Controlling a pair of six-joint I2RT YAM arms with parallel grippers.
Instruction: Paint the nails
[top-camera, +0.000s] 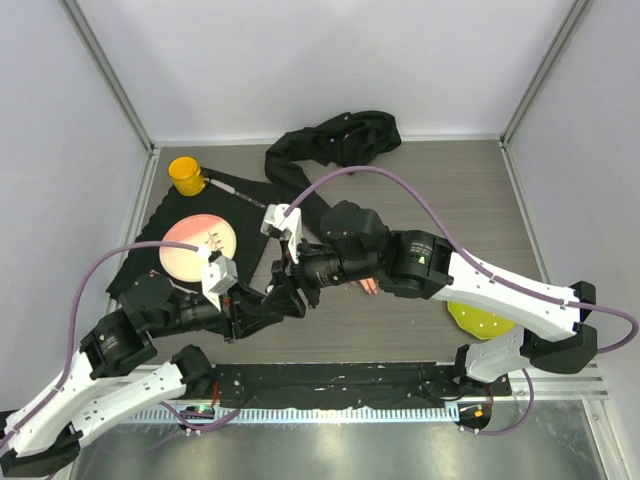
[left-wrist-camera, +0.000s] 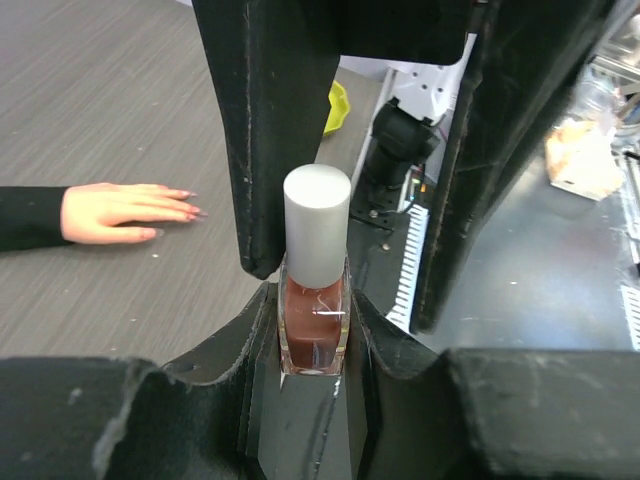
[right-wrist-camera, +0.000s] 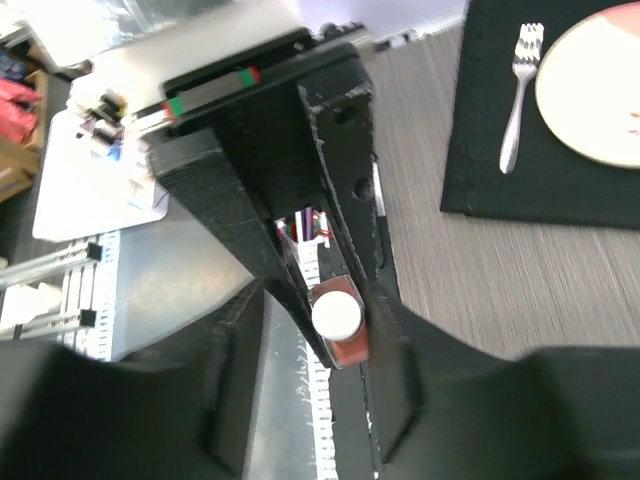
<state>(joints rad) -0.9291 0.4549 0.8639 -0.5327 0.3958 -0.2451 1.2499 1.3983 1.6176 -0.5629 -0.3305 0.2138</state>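
A small polish bottle (left-wrist-camera: 315, 325) of brownish-red liquid with a white cap (left-wrist-camera: 317, 225) stands upright in my left gripper (left-wrist-camera: 313, 300), which is shut on its glass body. My right gripper (right-wrist-camera: 330, 335) hangs over the bottle, open, its black fingers (left-wrist-camera: 275, 150) on either side of the cap (right-wrist-camera: 336, 313) with a wide gap on one side. The pale mannequin hand (left-wrist-camera: 120, 212) lies flat on the table to the right of the grippers. Its dark pinkish nails (left-wrist-camera: 188, 204) point toward the table's front edge. From above, both grippers meet at the table's middle (top-camera: 292, 285) and only the hand's fingertips (top-camera: 370, 288) show.
A pink plate (top-camera: 197, 247) with a fork (right-wrist-camera: 520, 90) sits on a black mat (right-wrist-camera: 480, 160) at the left. A yellow cup (top-camera: 185, 173) stands behind it. The hand's long black sleeve (top-camera: 335, 140) bunches at the back. A yellow-green object (top-camera: 480, 320) lies by the right arm.
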